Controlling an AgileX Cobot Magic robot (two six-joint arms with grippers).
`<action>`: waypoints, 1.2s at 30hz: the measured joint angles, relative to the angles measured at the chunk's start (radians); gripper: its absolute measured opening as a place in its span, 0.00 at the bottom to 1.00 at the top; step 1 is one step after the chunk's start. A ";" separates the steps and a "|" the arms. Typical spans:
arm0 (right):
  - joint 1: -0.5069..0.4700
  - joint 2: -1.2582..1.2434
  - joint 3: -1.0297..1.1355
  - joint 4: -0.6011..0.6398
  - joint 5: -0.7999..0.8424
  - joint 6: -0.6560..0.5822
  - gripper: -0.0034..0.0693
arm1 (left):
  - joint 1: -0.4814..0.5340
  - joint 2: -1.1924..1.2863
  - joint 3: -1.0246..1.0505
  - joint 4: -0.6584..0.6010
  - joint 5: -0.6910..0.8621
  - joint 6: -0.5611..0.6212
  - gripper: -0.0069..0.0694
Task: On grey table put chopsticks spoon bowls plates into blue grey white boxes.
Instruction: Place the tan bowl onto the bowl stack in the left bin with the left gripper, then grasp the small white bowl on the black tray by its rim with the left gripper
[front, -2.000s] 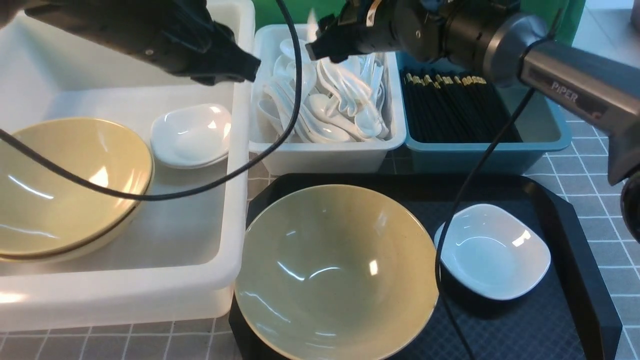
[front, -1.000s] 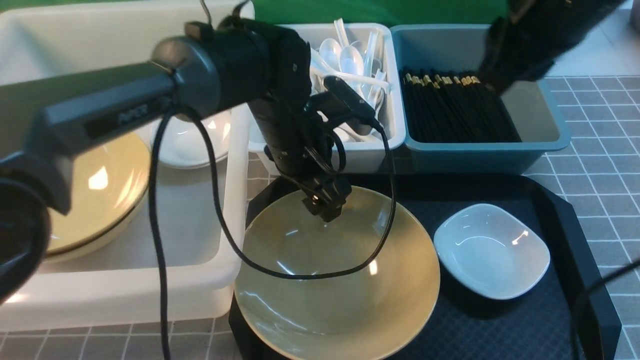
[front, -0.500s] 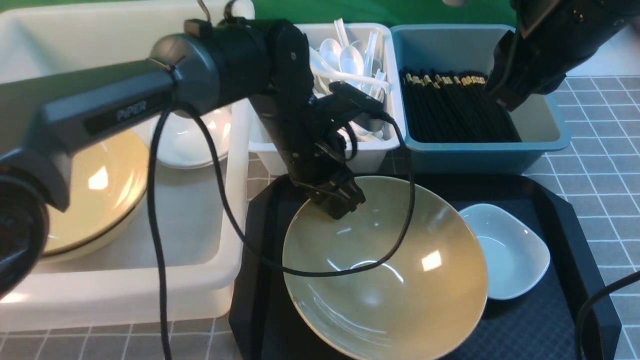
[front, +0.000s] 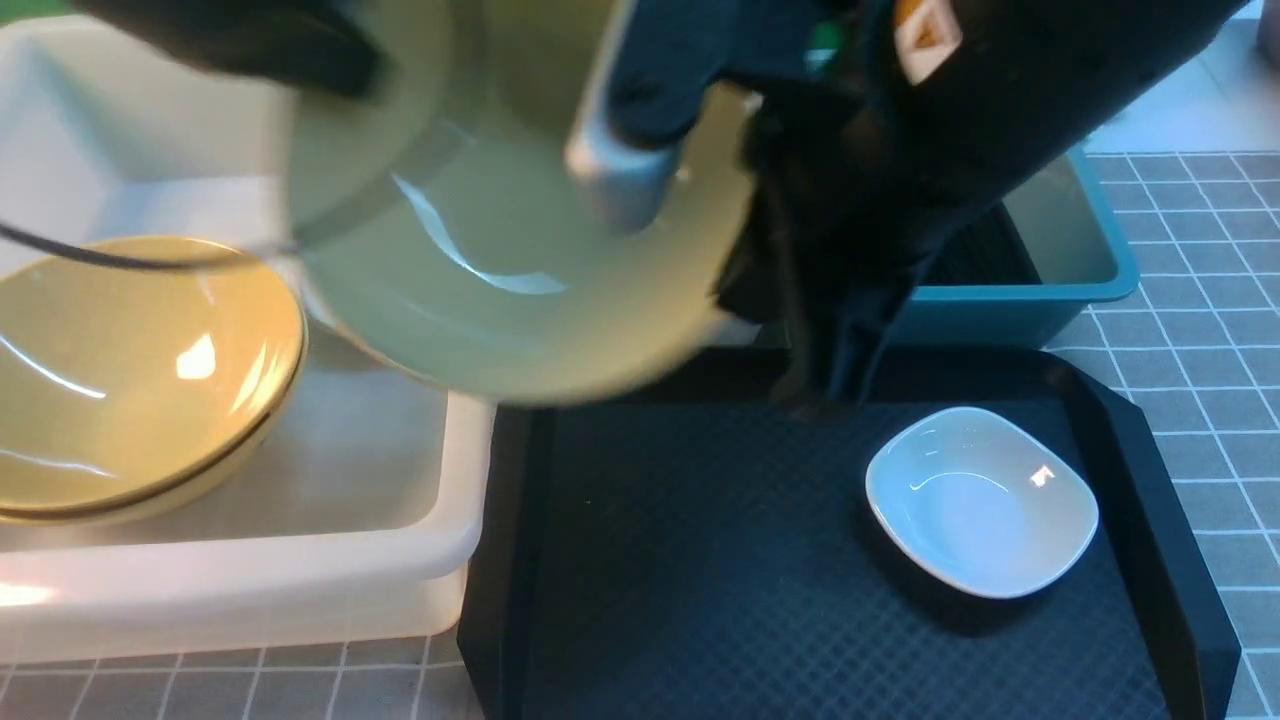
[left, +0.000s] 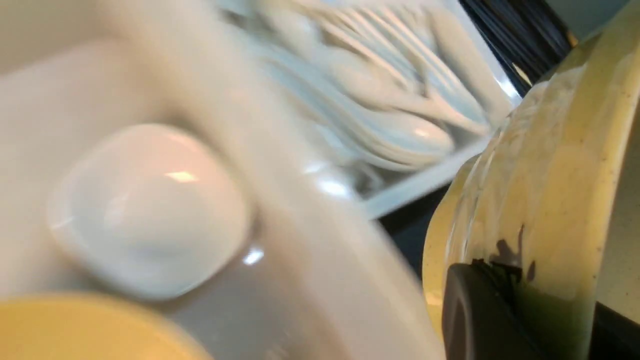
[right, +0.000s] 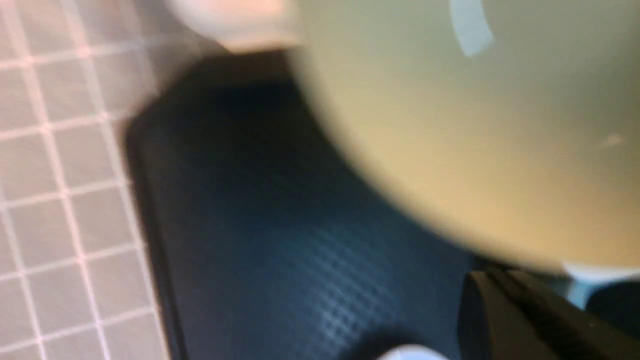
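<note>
Bowl | left gripper clamped on rim; right gripper closed, grasp unclear | keep level, clear white tub wall, nest on stacked bowls

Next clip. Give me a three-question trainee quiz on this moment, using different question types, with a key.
1. True or false: the lifted tan bowl rests on the black tray.
2. What lies on the tray? A spoon; B small white dish; C chopsticks.
3. Fill in: the second tan bowl sits in the ____.
Key: 1 false; 2 B; 3 translucent white tub.
</note>
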 joint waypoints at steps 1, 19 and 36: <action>0.009 0.000 -0.002 0.001 -0.003 -0.002 0.09 | 0.056 -0.016 0.003 -0.008 0.013 -0.001 0.10; 0.007 0.000 -0.010 -0.007 -0.040 -0.015 0.09 | 0.527 -0.032 0.483 0.004 -0.344 0.006 0.11; 0.005 0.000 -0.010 -0.010 -0.040 -0.042 0.09 | 0.527 0.016 0.393 0.229 -0.295 -0.013 0.80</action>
